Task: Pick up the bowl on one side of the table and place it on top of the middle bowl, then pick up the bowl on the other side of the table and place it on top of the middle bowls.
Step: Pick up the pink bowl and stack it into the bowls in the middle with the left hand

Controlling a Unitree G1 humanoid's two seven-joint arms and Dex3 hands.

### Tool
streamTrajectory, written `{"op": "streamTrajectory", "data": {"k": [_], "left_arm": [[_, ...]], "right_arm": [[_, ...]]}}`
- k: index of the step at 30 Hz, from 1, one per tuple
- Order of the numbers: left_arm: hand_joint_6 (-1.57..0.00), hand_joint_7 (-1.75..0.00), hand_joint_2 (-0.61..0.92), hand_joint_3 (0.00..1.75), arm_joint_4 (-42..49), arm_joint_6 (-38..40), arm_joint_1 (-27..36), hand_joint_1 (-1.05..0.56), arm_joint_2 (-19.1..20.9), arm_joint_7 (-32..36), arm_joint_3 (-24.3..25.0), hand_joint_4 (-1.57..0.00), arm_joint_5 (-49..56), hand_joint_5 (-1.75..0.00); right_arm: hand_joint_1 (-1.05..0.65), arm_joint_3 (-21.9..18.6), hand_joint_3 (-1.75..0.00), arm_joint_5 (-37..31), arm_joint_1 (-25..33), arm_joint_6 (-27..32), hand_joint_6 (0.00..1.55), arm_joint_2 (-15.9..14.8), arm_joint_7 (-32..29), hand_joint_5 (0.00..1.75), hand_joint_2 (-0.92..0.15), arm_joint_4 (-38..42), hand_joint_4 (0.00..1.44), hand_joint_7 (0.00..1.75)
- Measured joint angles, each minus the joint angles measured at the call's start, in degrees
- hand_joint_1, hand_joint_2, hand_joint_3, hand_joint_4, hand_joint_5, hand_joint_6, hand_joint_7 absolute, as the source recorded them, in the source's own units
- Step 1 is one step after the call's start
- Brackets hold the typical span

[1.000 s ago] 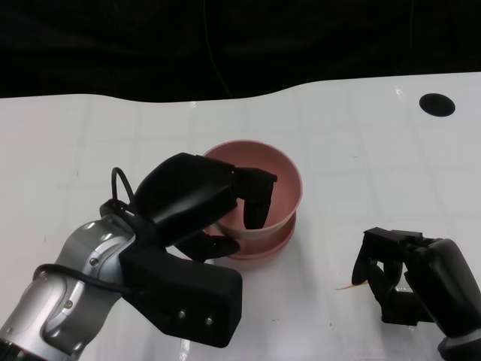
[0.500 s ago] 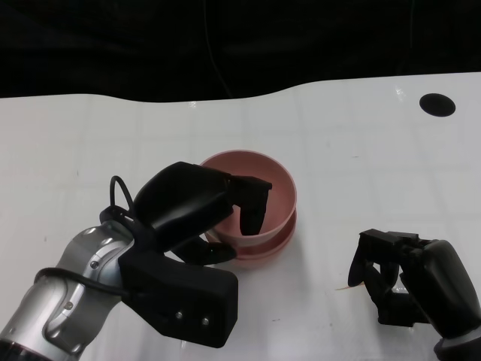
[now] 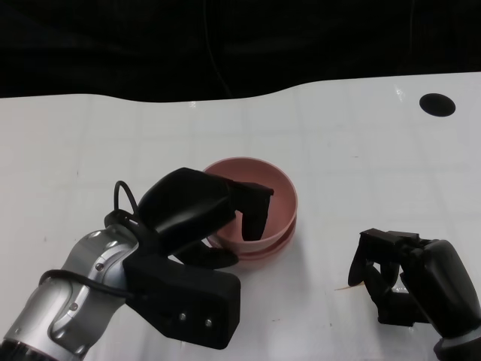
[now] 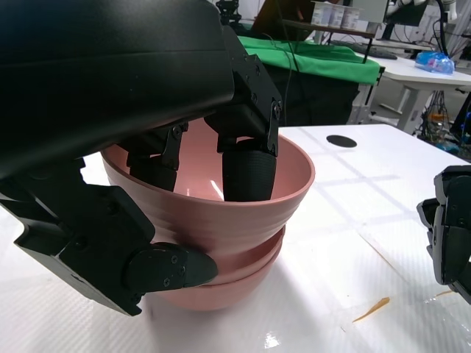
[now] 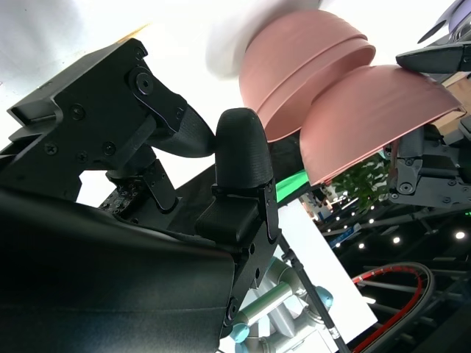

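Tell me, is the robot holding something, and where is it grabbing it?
The left hand holds the top pink bowl by its rim. The right hand holds nothing.

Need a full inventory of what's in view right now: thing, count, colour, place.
bowls: three, pink, nested in one stack near the table's middle; the top one sits tilted.
table: one, white, under everything.
round hole: one, black, far right of the table top.
small streak: one, orange-brown, on the table beside the right hand.
background benches: blurred, with a green cover, seen in the left wrist view.
left hand: one, black, holds the top bowl's near rim, fingers inside it.
right hand: one, black, curled, holding nothing, at the table's lower right.
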Motion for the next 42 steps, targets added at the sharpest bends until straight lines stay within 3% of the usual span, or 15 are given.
{"op": "streamTrajectory", "data": {"k": [12, 32, 36, 42], "left_arm": [[-0.59, -1.75, 0.68, 0.60, 2.0, -0.1, -0.3, -0.03, -0.5, 1.5, -0.8, -0.77, 0.4, -1.75], [-0.62, -1.75, 0.69, 0.59, 6.3, -1.1, -1.7, -0.01, -1.3, 4.9, -1.5, -0.80, 1.6, -1.75], [-0.67, -1.62, 0.72, 0.55, 6.7, -1.1, -1.8, -0.02, -1.3, 5.0, -1.5, -0.79, 2.0, -1.75], [-0.65, -1.69, 0.73, 0.53, 7.4, -1.1, -1.8, -0.02, -1.3, 5.3, -1.5, -0.79, 2.2, -1.75]], "right_arm": [[-0.17, 0.0, -1.33, 0.0, 0.0, 0.3, 0.71, 0.1, 0.0, 1.75, -0.47, -0.2, 0.92, 1.66], [-0.17, 0.0, -1.35, 0.0, 0.0, 0.3, 0.71, 0.2, -0.2, 1.75, -0.45, -0.2, 0.92, 1.66], [-0.17, 0.0, -1.35, 0.0, 0.0, 0.3, 0.71, 0.2, -0.2, 1.75, -0.45, -0.3, 0.92, 1.66], [-0.17, 0.0, -1.35, 0.0, 0.0, 0.3, 0.71, 0.2, -0.2, 1.75, -0.46, -0.3, 0.93, 1.66]]}}
